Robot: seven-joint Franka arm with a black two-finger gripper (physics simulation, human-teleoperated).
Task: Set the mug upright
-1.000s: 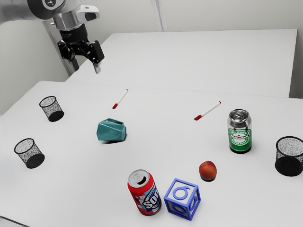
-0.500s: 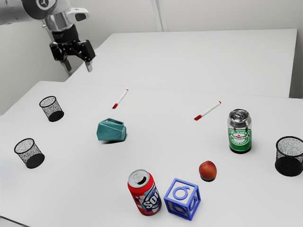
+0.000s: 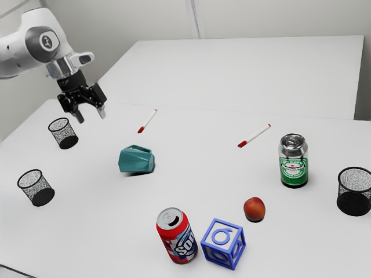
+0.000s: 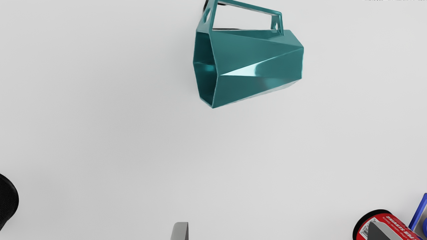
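1. And here's the black two-finger gripper [image 3: 91, 118], up in the air near the black mesh cup [image 3: 63, 133] at the exterior view's far left, fingers spread wide, nothing in its hold!
2. Over on the white table [image 3: 191, 139] lies the teal, faceted mug [image 3: 136, 159], down on its side, well apart from those fingertips.
3. The wrist view gives us its open mouth facing sideways, the angular handle [image 4: 248, 7] on the side away from the fingers.
4. Look there, the red soda can [image 3: 177, 236] stands upright just beside the blue-framed cube block [image 3: 224, 243]!
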